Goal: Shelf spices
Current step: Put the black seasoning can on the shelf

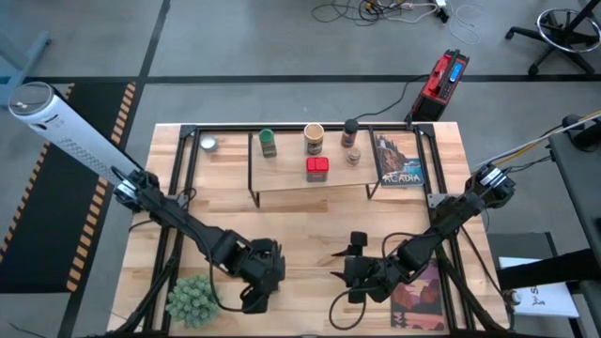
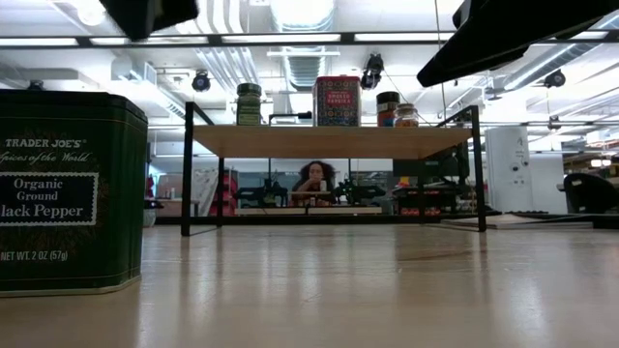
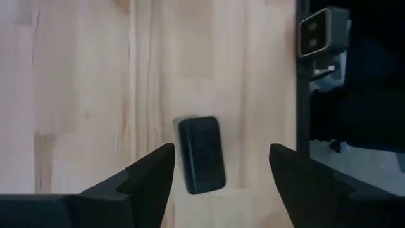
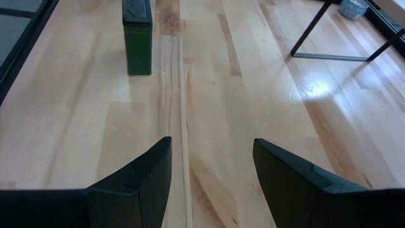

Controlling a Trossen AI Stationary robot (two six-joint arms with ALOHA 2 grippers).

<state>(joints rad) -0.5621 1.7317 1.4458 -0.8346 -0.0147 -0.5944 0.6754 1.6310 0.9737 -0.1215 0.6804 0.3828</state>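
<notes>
The left end effector [image 3: 218, 171] hangs open and empty directly above the dark square tin [image 3: 201, 154], which stands on the table [image 3: 82, 95] between its fingers, seemingly untouched, while the right end effector [image 4: 212, 164] waits open nearby.

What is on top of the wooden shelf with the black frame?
On the pale wooden shelf stand a green-lidded jar, a tan cylinder, a red square tin and a dark-lidded brown jar. Nothing hides them.
</notes>
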